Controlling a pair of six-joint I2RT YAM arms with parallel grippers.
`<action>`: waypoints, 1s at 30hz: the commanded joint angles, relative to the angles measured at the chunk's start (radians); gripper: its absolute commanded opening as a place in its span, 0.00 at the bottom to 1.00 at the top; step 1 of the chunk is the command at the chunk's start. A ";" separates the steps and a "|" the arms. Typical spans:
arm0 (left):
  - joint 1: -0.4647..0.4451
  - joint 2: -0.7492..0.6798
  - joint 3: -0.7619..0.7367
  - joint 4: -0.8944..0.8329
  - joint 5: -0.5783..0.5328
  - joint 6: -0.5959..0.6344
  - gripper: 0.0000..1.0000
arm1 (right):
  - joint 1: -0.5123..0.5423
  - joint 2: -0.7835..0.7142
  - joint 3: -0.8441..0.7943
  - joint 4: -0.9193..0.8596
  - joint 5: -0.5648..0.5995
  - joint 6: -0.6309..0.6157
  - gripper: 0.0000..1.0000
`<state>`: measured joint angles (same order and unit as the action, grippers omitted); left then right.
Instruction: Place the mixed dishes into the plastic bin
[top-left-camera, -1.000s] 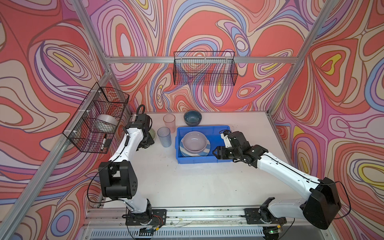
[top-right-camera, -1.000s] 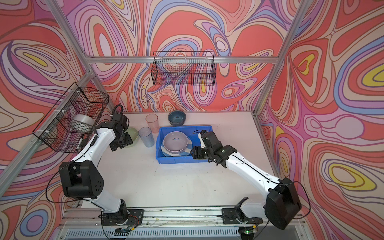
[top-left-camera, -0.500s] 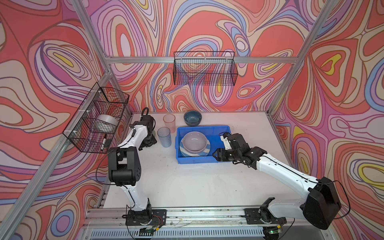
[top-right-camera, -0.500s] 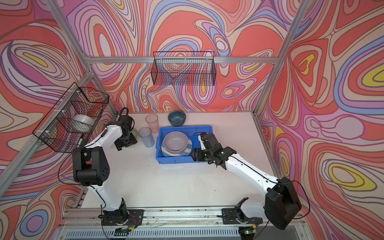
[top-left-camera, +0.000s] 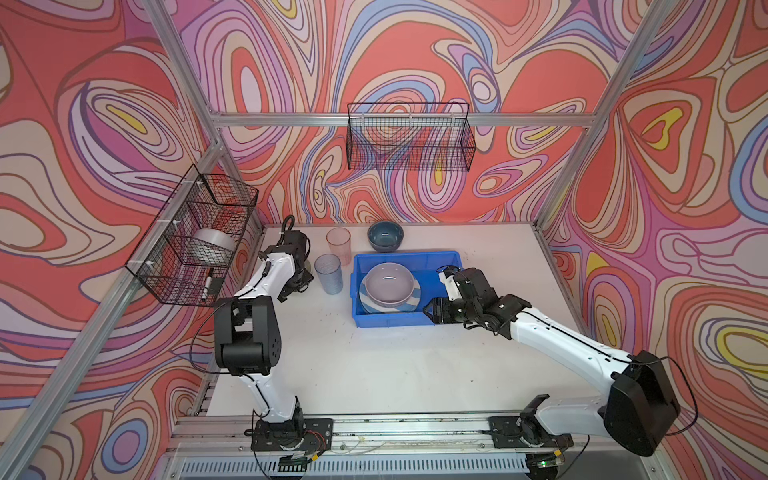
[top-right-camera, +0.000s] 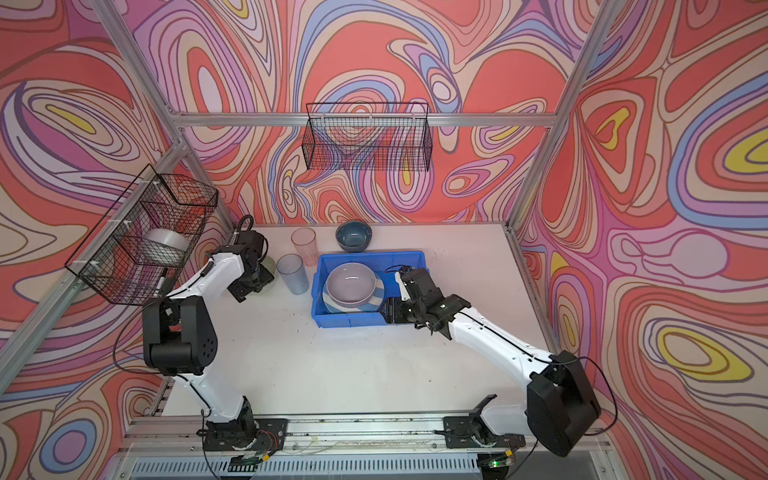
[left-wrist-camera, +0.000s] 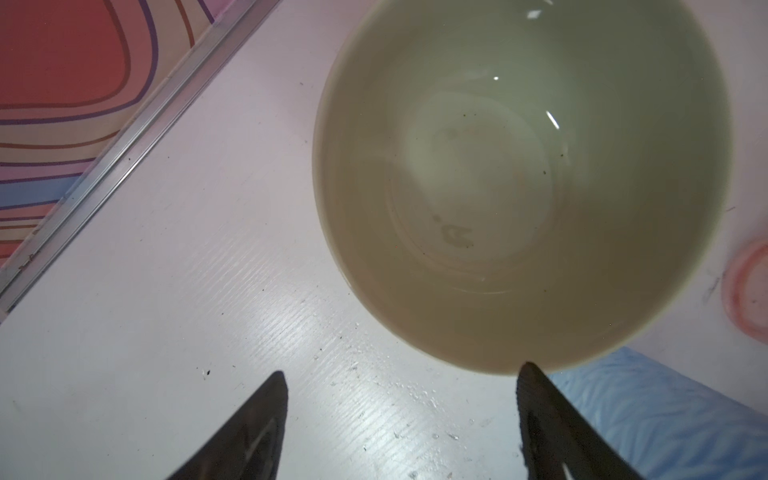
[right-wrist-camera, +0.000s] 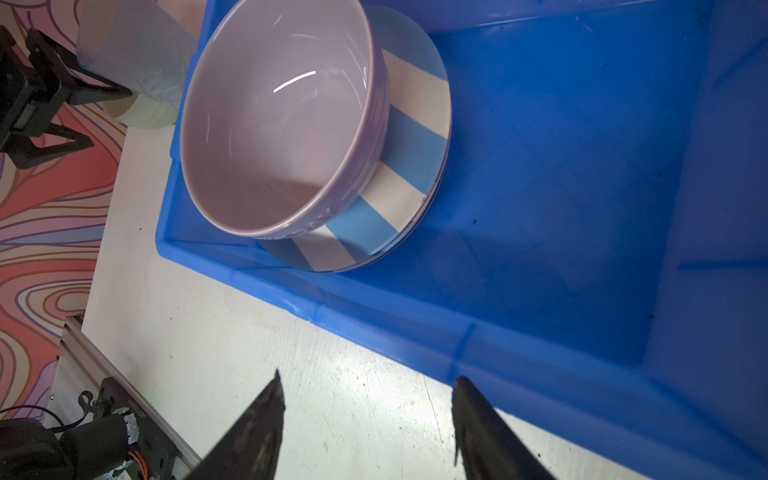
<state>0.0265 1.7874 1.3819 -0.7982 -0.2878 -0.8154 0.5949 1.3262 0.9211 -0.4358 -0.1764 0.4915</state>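
The plastic bin (top-left-camera: 405, 257) (top-right-camera: 332, 320) (right-wrist-camera: 415, 316) stands mid-table. It holds a pale lilac bowl (top-left-camera: 389, 283) (right-wrist-camera: 274, 124) on a blue-and-white striped plate (top-left-camera: 411, 301) (right-wrist-camera: 415, 124). My right gripper (right-wrist-camera: 368, 376) (top-left-camera: 432, 309) hangs open and empty over the table, just outside the bin's front right corner. A pale green bowl (left-wrist-camera: 519, 187) (top-right-camera: 270, 266) sits at the left. My left gripper (left-wrist-camera: 404, 370) is open over it, with one fingertip (left-wrist-camera: 530, 382) by the rim. A bluish tumbler (top-left-camera: 329, 274), a pinkish tumbler (top-left-camera: 338, 245) and a dark blue-grey bowl (top-left-camera: 385, 235) stand outside the bin.
A black wire basket (top-left-camera: 191, 241) on the left wall holds a white roll, close to my left arm. Another wire basket (top-left-camera: 409, 139) hangs on the back wall. Aluminium posts frame the table, and a rail (top-left-camera: 374, 424) runs along its front.
My left gripper's jaws have spread wider, and that arm's elbow has swung in towards the table. My right gripper has slid slightly towards the front of the bin.
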 joint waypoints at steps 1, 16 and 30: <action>0.006 -0.007 -0.022 0.035 -0.037 -0.071 0.78 | -0.002 0.003 -0.022 0.014 -0.005 -0.010 0.65; 0.006 0.140 0.024 0.058 -0.018 -0.118 0.66 | -0.002 -0.051 -0.024 -0.039 0.028 -0.025 0.66; 0.015 0.135 -0.019 0.074 -0.018 -0.095 0.37 | -0.001 -0.056 -0.022 -0.054 0.048 -0.032 0.66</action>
<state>0.0402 1.9244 1.3838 -0.7052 -0.3073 -0.9169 0.5949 1.2903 0.9081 -0.4847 -0.1459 0.4717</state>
